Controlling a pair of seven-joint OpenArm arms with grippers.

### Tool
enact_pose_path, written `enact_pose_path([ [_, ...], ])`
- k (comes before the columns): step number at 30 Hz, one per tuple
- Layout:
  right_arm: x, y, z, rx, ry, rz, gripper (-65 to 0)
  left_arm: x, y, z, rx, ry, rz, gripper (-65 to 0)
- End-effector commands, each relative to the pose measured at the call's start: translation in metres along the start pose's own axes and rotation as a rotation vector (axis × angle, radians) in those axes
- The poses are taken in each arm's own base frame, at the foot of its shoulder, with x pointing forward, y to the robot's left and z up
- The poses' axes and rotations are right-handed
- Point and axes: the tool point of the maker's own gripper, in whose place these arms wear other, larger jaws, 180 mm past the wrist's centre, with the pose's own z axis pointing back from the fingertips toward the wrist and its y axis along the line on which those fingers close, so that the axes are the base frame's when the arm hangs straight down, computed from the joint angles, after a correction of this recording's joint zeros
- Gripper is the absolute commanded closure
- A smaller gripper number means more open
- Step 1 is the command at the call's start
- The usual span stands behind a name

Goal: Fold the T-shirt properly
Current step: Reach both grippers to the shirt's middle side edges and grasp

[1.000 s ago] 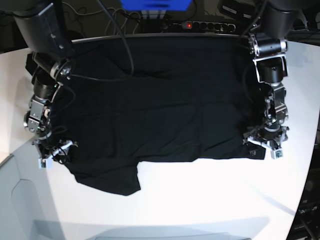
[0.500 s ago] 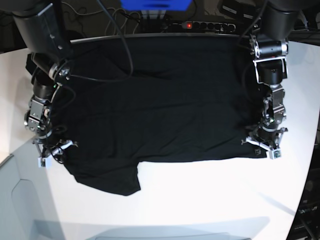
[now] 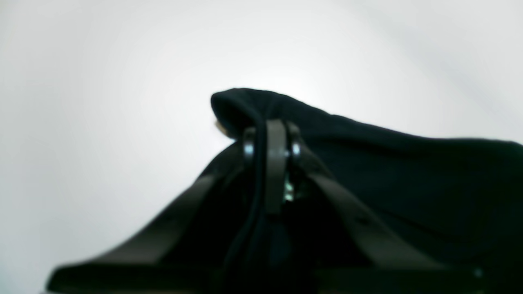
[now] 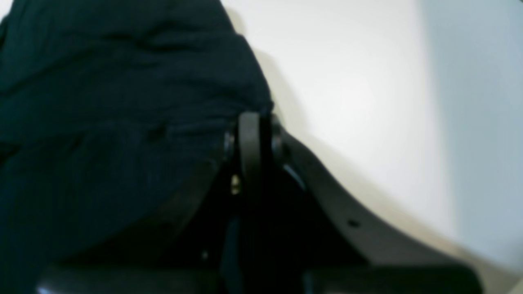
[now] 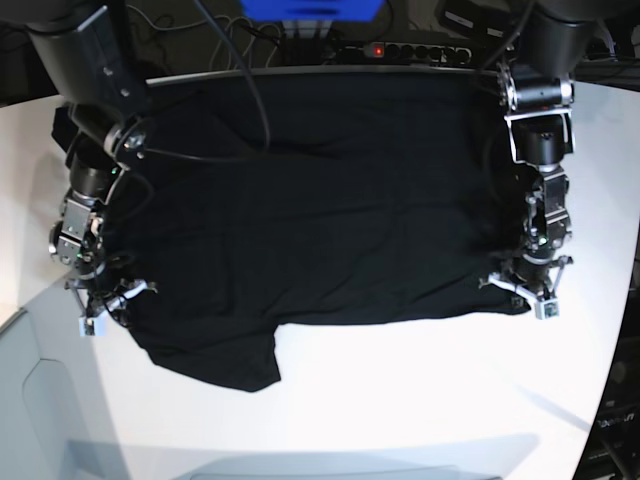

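The black T-shirt (image 5: 320,200) lies spread flat on the white table (image 5: 420,400), with one sleeve (image 5: 230,360) sticking out toward the front. My left gripper (image 5: 522,290) is at the shirt's right front corner. In the left wrist view this gripper (image 3: 271,139) is shut on a pinched-up fold of the black cloth (image 3: 408,183). My right gripper (image 5: 108,305) is at the shirt's left edge. The right wrist view shows it (image 4: 250,130) shut on the cloth edge (image 4: 102,102). No print, collar or tag shows.
A power strip (image 5: 405,50) with cables and a blue object (image 5: 310,8) sit behind the table's far edge. A grey surface (image 5: 60,410) lies at the lower left, beyond the table's curved rim. Bare white table stretches in front of the shirt.
Both grippers have closed on the shirt's edges: the left at the right front corner, the right at the left edge. The shirt itself has hardly shifted.
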Motion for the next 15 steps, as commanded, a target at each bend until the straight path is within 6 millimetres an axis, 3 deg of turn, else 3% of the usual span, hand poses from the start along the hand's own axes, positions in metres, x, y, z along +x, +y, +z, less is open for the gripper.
enact_pose_path([
  [1,0.02,-0.004,0.0,-0.025,-0.038,0.014,0.0,0.03,0.003,0.002,-0.001,-0.08,-0.01,0.0],
  [7,0.03,-0.007,0.016,-0.071,-0.095,0.068,0.0,0.042,-0.009,0.019,-0.03,-0.148,-0.048,0.0],
  [12,0.037,-0.01,0.029,-0.102,-0.136,0.103,0.0,0.048,0.008,0.035,0.01,-0.204,0.011,0.0],
  [15,0.044,-0.015,0.041,-0.131,-0.163,0.135,0.0,0.042,0.016,0.042,0.03,-0.208,0.035,0.0],
])
